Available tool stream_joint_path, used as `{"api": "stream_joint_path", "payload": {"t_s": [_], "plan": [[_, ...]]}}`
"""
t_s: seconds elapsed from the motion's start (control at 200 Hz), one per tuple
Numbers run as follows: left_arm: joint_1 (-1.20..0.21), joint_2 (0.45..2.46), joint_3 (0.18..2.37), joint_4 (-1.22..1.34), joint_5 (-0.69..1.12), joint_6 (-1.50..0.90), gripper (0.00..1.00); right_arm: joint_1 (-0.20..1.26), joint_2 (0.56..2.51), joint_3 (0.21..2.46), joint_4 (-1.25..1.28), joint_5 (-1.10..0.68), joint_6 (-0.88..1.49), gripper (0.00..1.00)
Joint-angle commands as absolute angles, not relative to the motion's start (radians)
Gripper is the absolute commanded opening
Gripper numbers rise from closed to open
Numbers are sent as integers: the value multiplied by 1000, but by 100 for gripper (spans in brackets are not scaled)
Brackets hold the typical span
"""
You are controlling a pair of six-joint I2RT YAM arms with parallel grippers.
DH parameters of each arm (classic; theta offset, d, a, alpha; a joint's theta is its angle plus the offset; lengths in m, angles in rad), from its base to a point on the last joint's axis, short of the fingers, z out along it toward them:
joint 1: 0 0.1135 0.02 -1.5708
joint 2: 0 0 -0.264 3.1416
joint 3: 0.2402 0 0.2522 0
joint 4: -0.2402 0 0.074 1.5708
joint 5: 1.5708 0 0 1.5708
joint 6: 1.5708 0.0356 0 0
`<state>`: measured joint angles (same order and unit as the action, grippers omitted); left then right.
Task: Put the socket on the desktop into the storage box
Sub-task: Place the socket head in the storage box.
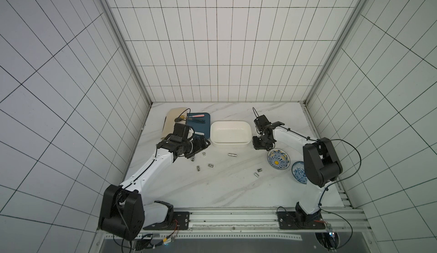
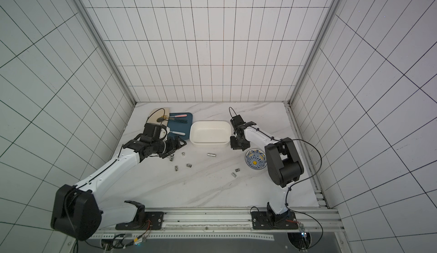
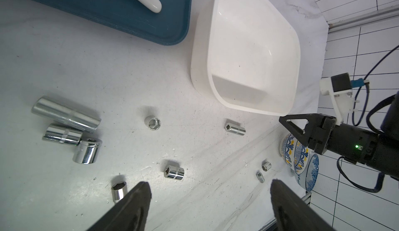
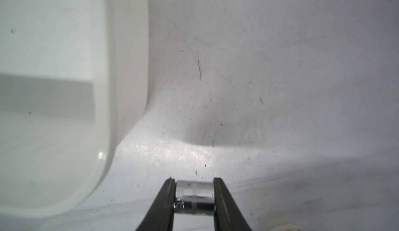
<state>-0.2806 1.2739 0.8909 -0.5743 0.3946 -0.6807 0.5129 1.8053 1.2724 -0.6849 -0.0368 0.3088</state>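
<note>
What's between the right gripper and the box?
Only bare desktop, per the right wrist view: the right gripper, fingers shut on a socket, sits beside the box, not touching.

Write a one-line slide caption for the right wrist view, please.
Right end effector closed on a chrome socket, next to the white storage box.

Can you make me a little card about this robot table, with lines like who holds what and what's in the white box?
Left gripper: open, holding nothing
Right gripper: shut on a small socket, beside the storage box
Inside the box: empty
Loose sockets: nine on the desktop
Also there: blue tray, two patterned plates
</note>
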Motion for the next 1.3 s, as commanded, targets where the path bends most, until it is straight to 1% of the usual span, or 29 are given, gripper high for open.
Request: {"api": "stream_joint_path", "payload": {"t_s": [0.0,0.13,0.31,0.565,0.81,1.294], "plan": [[-285,1273,896,-547,400,-674,90,523,1741,1286,-758,-6,311,32],[-286,1281,915,-561,389,-664,90,525,1712,1340,-794,-9,310,32],[-284,1272,924,-581,364,-649,90,529,1727,1449,-829,-32,301,32],[-259,1237,921,-625,328,-634,90,554,1835,1604,-857,-53,292,32],[-194,1215,893,-644,352,-628,90,583,1985,1753,-896,-75,281,32],[-167,1195,878,-675,343,-611,90,589,2187,1871,-898,-87,280,33]]}}
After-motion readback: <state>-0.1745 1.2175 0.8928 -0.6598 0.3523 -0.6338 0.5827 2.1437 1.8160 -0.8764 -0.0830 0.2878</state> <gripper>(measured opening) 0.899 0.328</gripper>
